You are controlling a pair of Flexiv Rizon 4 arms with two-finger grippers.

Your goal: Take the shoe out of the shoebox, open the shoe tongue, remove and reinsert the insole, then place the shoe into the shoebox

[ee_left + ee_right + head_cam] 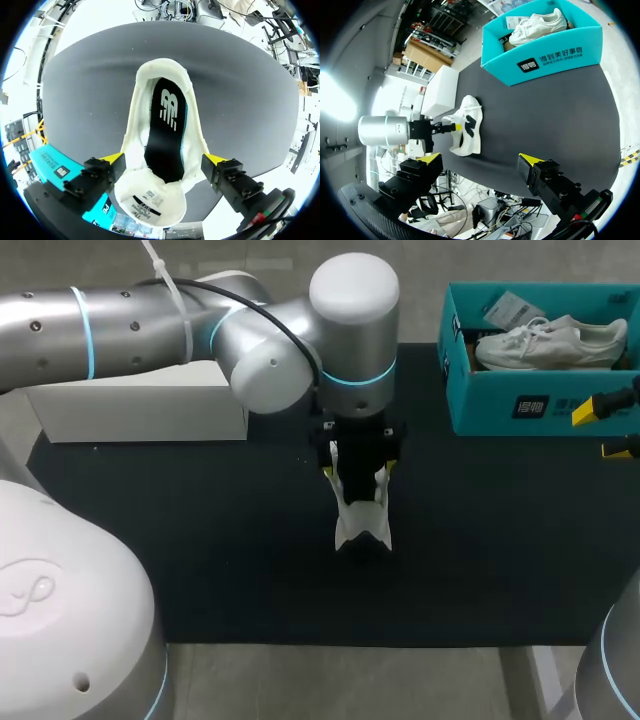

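Our left arm enters from the left of the head view and reaches to the middle of the frame. There the left gripper (359,472) points down at a white low-top sneaker (362,520), which stands on the black table mat (200,540). In the left wrist view the yellow fingertips (116,159) are spread wide on either side of the sneaker, so this gripper is open around the shoe without clamping it. We look straight into the opening: the black printed insole (167,135) lies flat inside. The white tongue (150,197) is folded back toward the gripper's base with its label showing.

The teal cardboard shoebox (520,405) sits at the upper right of the head view, well apart from the sneaker on the mat. A second white sneaker (550,345) lies on its side inside it.

Our right gripper (606,430) shows at the right edge of the head view, just beside the shoebox's front wall. Its fingers are spread with nothing between them.

A white rectangular box (140,410) stands at the mat's upper left, under our left arm.
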